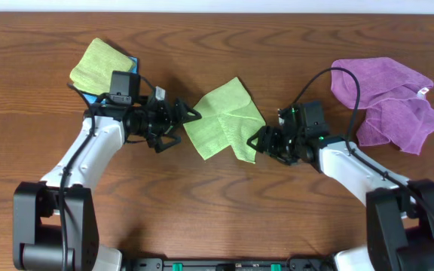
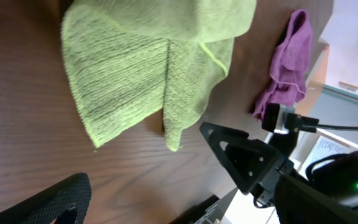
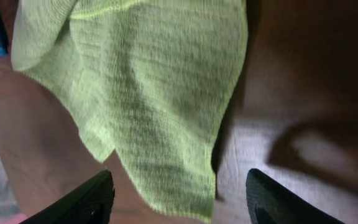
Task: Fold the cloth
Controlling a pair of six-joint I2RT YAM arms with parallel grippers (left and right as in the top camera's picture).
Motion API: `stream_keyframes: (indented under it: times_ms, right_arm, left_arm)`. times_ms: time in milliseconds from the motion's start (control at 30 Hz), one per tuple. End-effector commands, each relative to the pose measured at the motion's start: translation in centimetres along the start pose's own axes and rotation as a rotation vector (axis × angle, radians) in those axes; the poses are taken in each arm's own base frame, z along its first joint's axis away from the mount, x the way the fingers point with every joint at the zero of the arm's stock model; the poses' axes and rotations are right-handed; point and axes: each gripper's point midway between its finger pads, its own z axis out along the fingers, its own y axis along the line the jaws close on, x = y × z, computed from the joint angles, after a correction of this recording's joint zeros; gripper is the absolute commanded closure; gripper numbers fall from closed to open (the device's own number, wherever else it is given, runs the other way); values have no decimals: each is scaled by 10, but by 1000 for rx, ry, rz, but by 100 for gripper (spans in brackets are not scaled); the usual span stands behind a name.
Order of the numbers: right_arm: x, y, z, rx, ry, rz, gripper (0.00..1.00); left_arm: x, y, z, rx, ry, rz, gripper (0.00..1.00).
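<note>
Worktop (image 1: 224, 45): brown wood, bare strip along the near edge between the arms.
Left arm (image 1: 96, 143): reaches in from the left, wrist level with the cloth's left edge.
Right arm (image 1: 349, 165): reaches in from the right, wrist at the cloth's lower right corner.
Purple cloth (image 1: 386, 102): crumpled, far right.
Cloth (image 1: 223, 118): green, centre, partly folded, lying flat.
Stack (image 1: 100, 64): folded cloths, far left.
Left jaws: wide, empty, just beside the cloth.
Right jaws: wide, straddling the cloth corner, not gripping.
</note>
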Motion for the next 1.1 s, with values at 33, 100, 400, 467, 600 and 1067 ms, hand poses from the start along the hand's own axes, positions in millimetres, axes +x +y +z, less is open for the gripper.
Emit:
stream_keyframes:
  times_ms: [33, 100, 400, 467, 600, 1067]
  right_arm:
    - [-3, -14, 13, 23, 0, 51, 33]
    - [-2, -15, 17, 25, 6, 52, 34]
    - [7, -4, 38, 6, 25, 25, 38]
    - [12, -4, 42, 9, 36, 20, 44]
    - [13, -5, 45, 23, 36, -9, 96]
    - [-26, 31, -8, -67, -144, -85, 99]
  left_arm:
    - [4, 0, 3, 8, 19, -21, 5]
    - [4, 0, 3, 8, 19, -21, 5]
    - [8, 9, 6, -2, 30, -46, 5]
    - [10, 12, 7, -5, 33, -53, 5]
    - [11, 14, 8, -7, 35, -60, 5]
    - [16, 46, 23, -46, 7, -158, 5]
